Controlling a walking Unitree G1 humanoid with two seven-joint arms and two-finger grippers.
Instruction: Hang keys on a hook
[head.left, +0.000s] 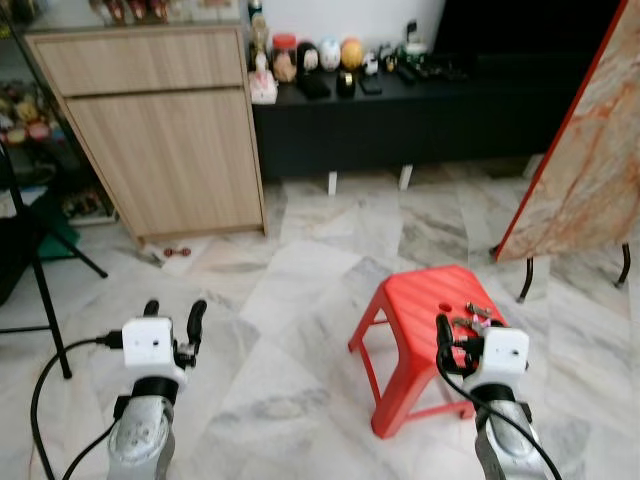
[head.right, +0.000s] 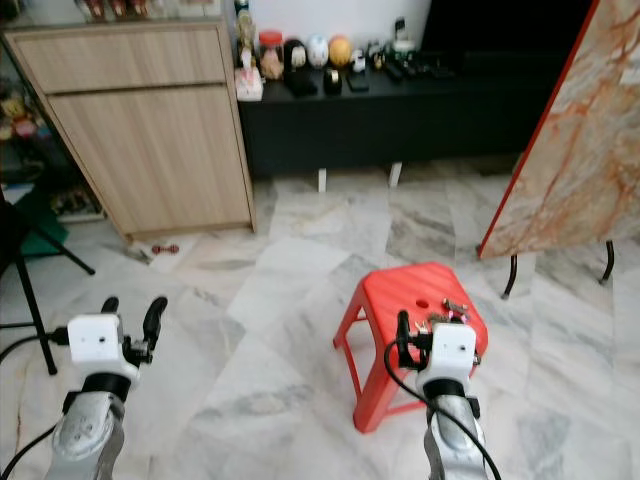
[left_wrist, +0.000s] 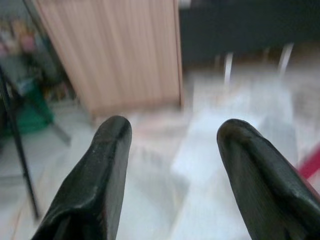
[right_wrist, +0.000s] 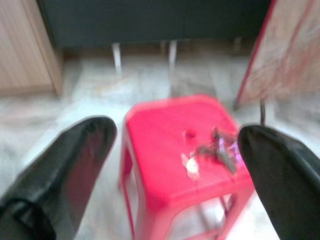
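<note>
One keys (right_wrist: 220, 150) bunch on red stool (head.left: 415, 300) | right gripper (right_wrist: 175, 165) open above

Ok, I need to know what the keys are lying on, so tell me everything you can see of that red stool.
The red stool looks like moulded plastic, with a squarish flat seat with rounded corners, a small hole near its middle, and splayed legs joined by low rails. It stands upright on the marble floor, in front of the robot's right arm. The keys lie on the seat toward its far right side, with a pale tag beside them. The right gripper, fingers open, hangs just short of the stool without touching it.
</note>
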